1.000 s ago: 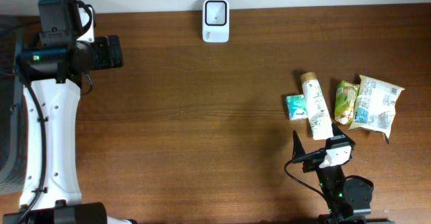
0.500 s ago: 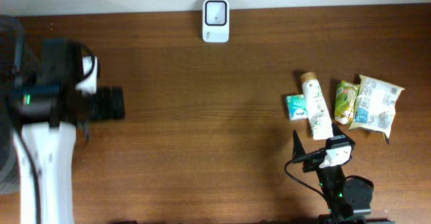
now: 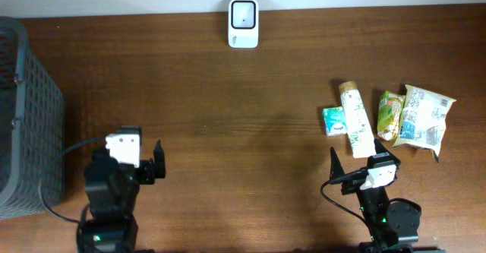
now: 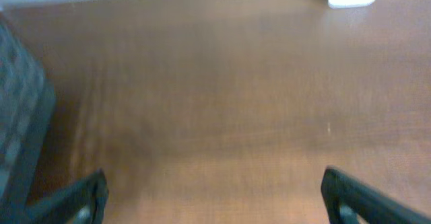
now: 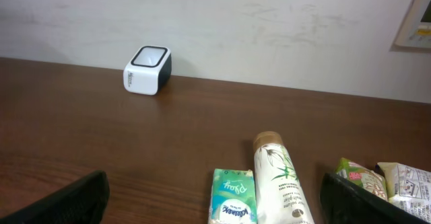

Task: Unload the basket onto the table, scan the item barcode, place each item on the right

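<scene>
We see the items in a row on the right part of the table (image 3: 228, 124): a small tissue pack (image 3: 332, 121), a cream tube (image 3: 356, 119), a green snack bag (image 3: 389, 115) and a white packet (image 3: 424, 116), each one just beside the next. The right gripper (image 3: 363, 160) stands near the tube, on its near side, jaws spread wide and holding nothing. The white scanner (image 3: 244, 23) sits at the far edge, well apart. The left gripper (image 3: 133, 156), also wide and empty, is near the grey basket (image 3: 26, 124).
</scene>
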Robot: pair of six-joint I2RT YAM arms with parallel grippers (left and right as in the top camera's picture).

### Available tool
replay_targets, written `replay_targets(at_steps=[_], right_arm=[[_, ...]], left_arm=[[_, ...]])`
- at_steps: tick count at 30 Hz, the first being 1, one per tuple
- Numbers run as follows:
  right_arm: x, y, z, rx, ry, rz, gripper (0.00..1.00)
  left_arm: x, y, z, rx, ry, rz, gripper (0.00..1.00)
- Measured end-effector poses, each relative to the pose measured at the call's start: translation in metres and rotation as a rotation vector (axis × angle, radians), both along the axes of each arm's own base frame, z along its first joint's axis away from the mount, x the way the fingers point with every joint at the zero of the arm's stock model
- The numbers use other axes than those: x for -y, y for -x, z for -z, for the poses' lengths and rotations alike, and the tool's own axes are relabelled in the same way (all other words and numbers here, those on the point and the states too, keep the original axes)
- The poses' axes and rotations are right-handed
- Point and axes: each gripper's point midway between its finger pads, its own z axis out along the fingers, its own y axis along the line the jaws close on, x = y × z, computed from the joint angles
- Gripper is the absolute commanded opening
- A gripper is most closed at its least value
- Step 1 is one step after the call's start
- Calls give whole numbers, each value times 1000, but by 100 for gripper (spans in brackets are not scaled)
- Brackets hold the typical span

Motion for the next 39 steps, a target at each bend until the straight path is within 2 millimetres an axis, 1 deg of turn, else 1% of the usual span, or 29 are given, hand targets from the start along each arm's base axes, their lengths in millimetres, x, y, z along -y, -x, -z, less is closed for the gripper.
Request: replay_targets(at_steps=[2, 5, 6, 9, 13, 15, 20, 21, 23, 24, 28, 30, 39], right_arm=[[0, 0, 0, 0, 0, 0, 98], [0, 0, 0, 0, 0, 0, 98], [0, 0, 0, 0, 0, 0, 99], [0, 0, 0, 0, 0, 0, 99], [0, 0, 0, 0, 0, 0, 99], [0, 0, 0, 0, 0, 0, 99], [0, 0, 0, 0, 0, 0, 99], [0, 0, 0, 0, 0, 0, 99], [0, 0, 0, 0, 0, 0, 99], [0, 0, 0, 0, 0, 0, 99], [0, 0, 0, 0, 1, 0, 99], [0, 0, 0, 0, 0, 0, 99], [0, 0, 0, 0, 0, 0, 98]], left_arm=[[2, 0, 5, 71, -2, 14, 99], [6, 9, 26, 104, 2, 29, 99], [7, 12, 29, 133, 1, 34, 99], [8, 14, 21, 232, -7, 39, 99], [8, 16, 16, 332, -17, 40, 99], [9, 18, 14, 360, -30, 45, 99], [8, 21, -1, 423, -78, 54, 99], [8, 22, 1, 415, -81, 54, 99], [6, 25, 13, 368, -85, 40, 99], [3, 26, 14, 363, -92, 28, 99], [0, 26, 11, 375, -99, 8, 99], [0, 28, -1, 430, -104, 6, 99], [-1, 28, -1, 428, -106, 0, 99]])
